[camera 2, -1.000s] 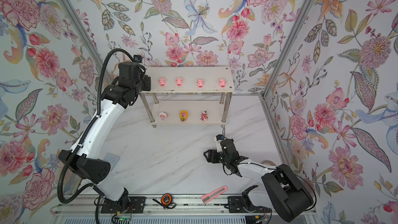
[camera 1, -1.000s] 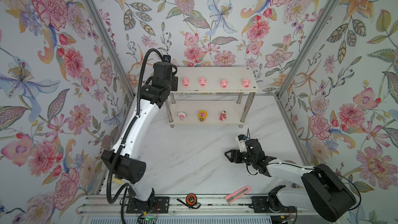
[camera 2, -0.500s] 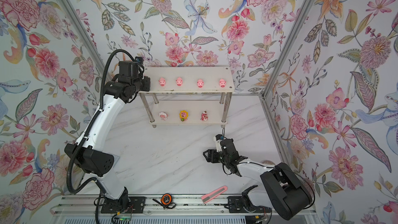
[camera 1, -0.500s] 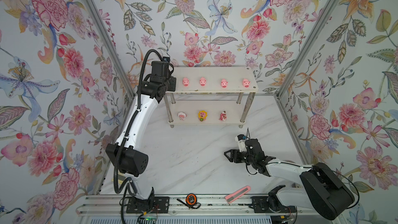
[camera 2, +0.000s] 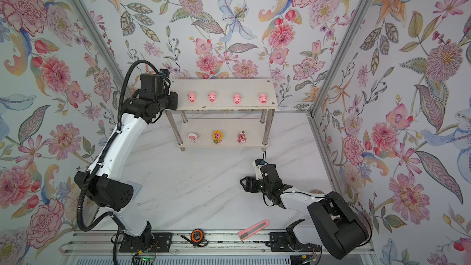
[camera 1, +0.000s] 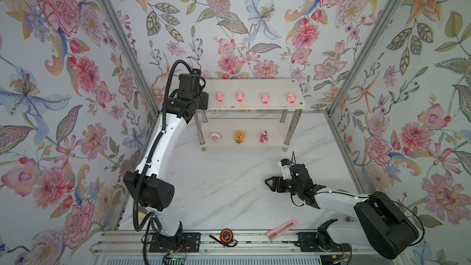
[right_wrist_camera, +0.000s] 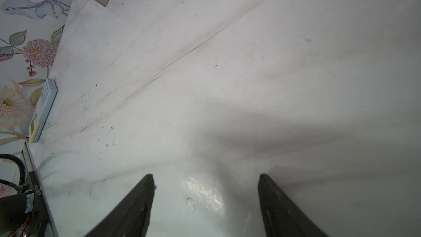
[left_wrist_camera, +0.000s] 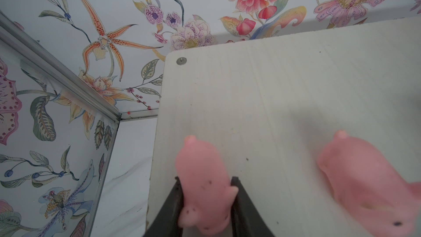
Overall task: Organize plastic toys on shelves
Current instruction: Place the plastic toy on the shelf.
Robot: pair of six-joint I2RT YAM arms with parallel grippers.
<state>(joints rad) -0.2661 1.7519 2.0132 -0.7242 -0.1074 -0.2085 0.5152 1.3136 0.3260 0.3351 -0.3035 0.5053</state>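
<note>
Two-tier rack of white boards on chrome legs [camera 1: 254,84] at far side of white marble bench [camera 1: 229,187]. On top board, hard by left edge: tiny pink pig figurine [left_wrist_camera: 202,169] between black fingers [left_wrist_camera: 169,213] of left claw [left_wrist_camera: 206,178], close along both flanks; cannot tell whether pinched or let go. Just right of it, apart: second pink pig [left_wrist_camera: 364,178], then three more pigs [camera 1: 265,98] spaced toward right edge. Bare board beyond first pig, up to far-left corner screw [left_wrist_camera: 181,60]. On lower board: whitish round-headed figurine [camera 1: 215,137], yellow-flower-maned figurine [camera 1: 239,136], red-pink figurine [camera 1: 263,137]. Right claw [right_wrist_camera: 205,175] spread wide, nothing between fingers, over open bench, well clear of rack.
</note>
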